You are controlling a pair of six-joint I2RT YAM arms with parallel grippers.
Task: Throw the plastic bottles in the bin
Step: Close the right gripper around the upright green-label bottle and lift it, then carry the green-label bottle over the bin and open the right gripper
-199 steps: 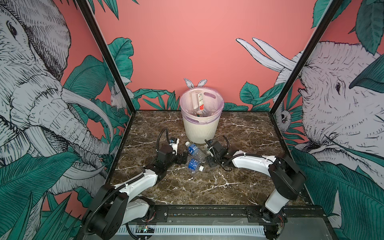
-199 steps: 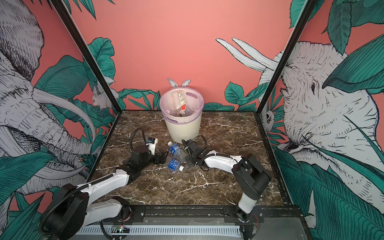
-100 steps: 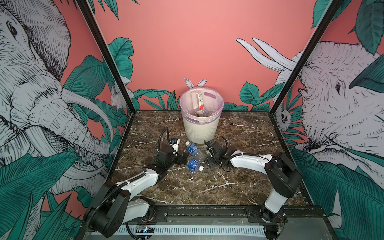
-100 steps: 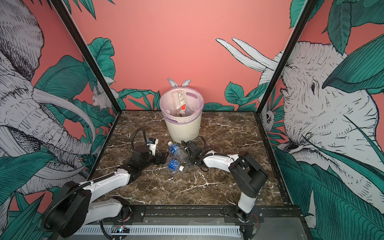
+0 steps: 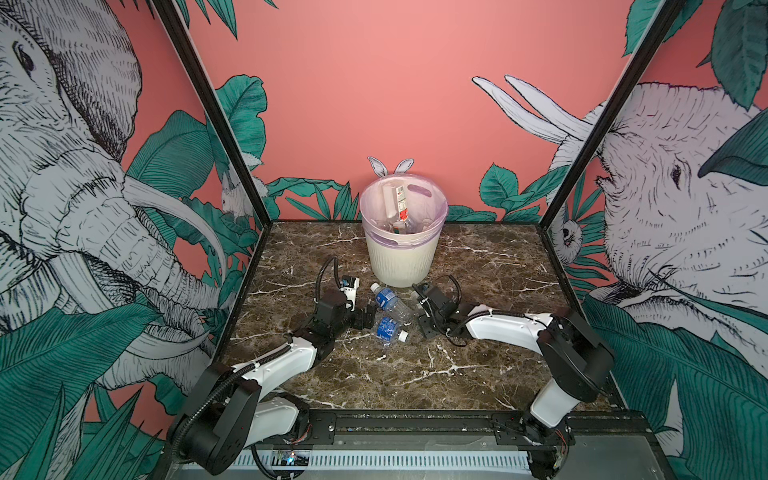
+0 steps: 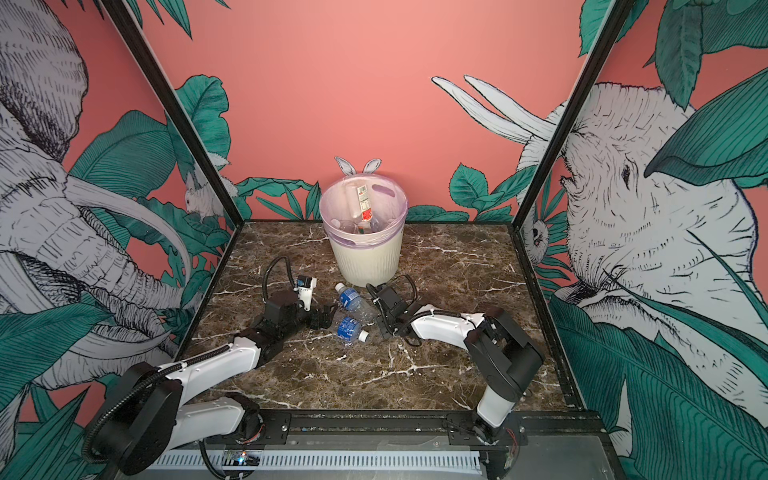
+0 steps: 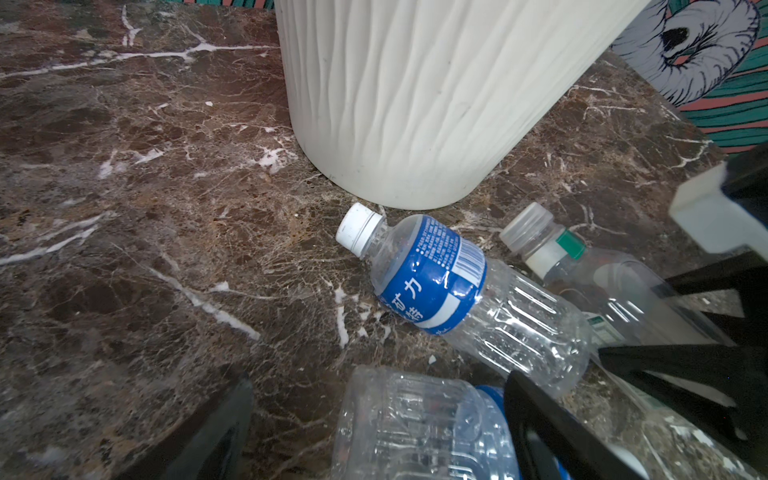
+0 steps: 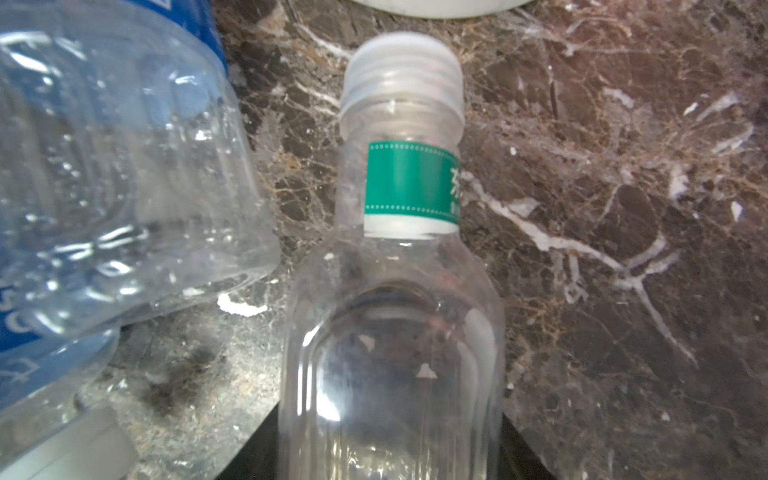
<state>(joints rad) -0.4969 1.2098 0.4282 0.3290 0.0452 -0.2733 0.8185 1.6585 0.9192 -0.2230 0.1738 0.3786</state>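
Clear bottle with green band lies flat by the bin. Right gripper pinches it: squeeze softly, lift it way up, then drop it in. Left gripper is spread wide.

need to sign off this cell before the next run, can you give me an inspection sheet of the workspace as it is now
surface: dark marble-pattern tabletop, no spills seen.
job's things: bin upright at the back, several bottles inside; three more lie on the tabletop before it: far blue-label bottle, near blue-label bottle, green-band bottle.
clutter: nothing seen.
grippers: left gripper open, jaws either side of the near blue-label bottle; right gripper at the green-band bottle, grip not clear.
cables: black cable loops stand above both wrists, off the bottles.
surroundings: pink walls with elephant and leaf prints, black frame posts.
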